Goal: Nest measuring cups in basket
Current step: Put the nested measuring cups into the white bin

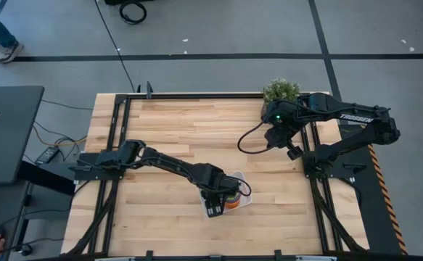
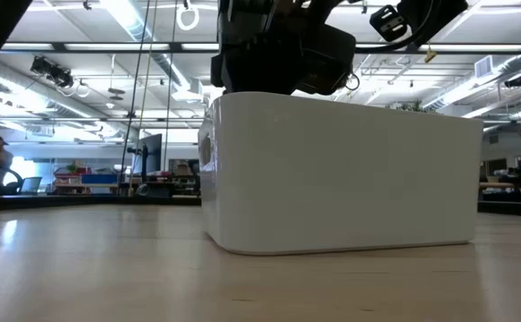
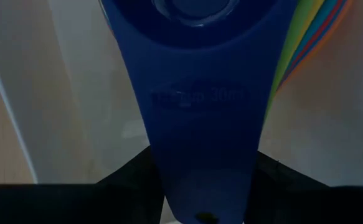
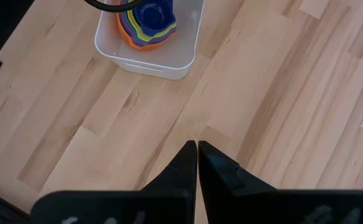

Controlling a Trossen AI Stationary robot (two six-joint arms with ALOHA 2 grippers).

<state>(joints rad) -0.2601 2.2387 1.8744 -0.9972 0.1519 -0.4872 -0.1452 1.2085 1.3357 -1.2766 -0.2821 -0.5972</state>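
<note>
Measuring cups [image 4: 147, 23] sit nested inside basket [image 4: 184, 46].

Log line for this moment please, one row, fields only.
left gripper: over basket, part open around navy cup handle | cup stack: nested in basket | right gripper: shut, raised near plant

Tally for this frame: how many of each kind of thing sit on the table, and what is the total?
Measuring cups: 6, nested in one stack, navy on top, its handle between the left gripper's open fingers
Basket: 1
Potted plant: 1
Total: 8
The right gripper waits shut near the plant.
</note>
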